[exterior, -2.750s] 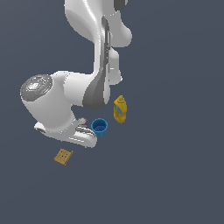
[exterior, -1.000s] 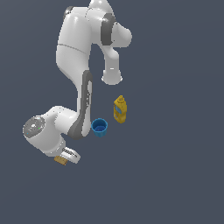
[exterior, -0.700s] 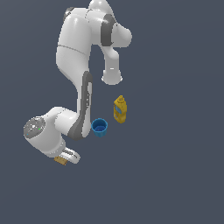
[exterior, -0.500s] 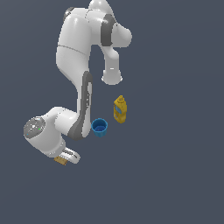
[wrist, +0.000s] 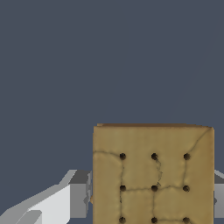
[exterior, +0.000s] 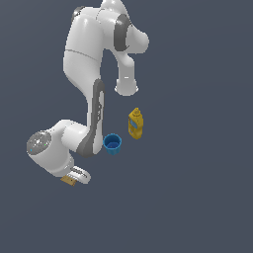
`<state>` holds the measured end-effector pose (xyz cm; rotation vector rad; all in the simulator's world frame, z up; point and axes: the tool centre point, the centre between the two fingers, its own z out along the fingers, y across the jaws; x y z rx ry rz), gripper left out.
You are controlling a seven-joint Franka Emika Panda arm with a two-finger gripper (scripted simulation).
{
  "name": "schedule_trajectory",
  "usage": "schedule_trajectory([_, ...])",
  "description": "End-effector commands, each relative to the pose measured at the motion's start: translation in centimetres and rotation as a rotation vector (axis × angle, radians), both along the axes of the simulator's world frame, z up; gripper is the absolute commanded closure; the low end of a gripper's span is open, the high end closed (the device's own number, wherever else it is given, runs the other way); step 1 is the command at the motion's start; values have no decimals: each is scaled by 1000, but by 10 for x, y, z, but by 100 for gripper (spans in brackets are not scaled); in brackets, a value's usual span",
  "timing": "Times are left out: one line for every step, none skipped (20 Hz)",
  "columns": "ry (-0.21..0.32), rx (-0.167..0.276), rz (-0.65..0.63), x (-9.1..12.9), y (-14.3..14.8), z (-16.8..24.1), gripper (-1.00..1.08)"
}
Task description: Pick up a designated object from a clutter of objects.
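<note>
Tan cracker slab (wrist: 153, 175), dotted and cracked across its face, fills the space between the two fingers in our wrist view: one grey pad (wrist: 80, 194) sits right against one edge, and the other finger shows only as a sliver at the opposite edge of the slab. We read the jaws as closed in on the slab's two sides, though we cannot confirm firm contact on the far side.

In the exterior view we see only a small tan corner of the slab (exterior: 68, 181) poking out beneath the gripper (exterior: 76, 176), low on the dark grey floor (exterior: 197, 197) toward the exterior view's left. The white arm (exterior: 89, 79) folds down over it, hiding most of the hand.

We find the blue cup (exterior: 112, 144) standing upright well apart from the slab, toward the exterior view's right, with the yellow mustard bottle (exterior: 136, 123) just beyond it, near but not touching.
</note>
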<state>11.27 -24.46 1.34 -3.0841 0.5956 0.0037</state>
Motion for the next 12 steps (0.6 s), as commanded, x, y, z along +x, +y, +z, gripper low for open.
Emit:
schedule_trajectory([-2, -1, 0, -2, 1, 5, 108])
schedule_trajectory([-2, -1, 0, -3, 1, 8, 108])
schedule_trajectory([-2, -1, 0, -4, 2, 11, 108])
schedule_trajectory([-2, -1, 0, -6, 2, 14, 108])
schedule_trajectory([-2, -1, 0, -8, 3, 18, 108])
schedule_trajectory([-2, -1, 0, -10, 4, 22, 108])
schedule_trajectory([-2, 0, 0, -12, 4, 27, 108])
schedule_trajectory([-2, 0, 0, -15, 5, 32, 108])
schedule_trajectory([-2, 0, 0, -18, 6, 37, 108])
schedule_trajectory([-2, 0, 0, -21, 7, 43, 108])
schedule_trajectory([-2, 0, 0, -24, 8, 49, 108])
schedule_trajectory([-2, 0, 0, -27, 10, 56, 108])
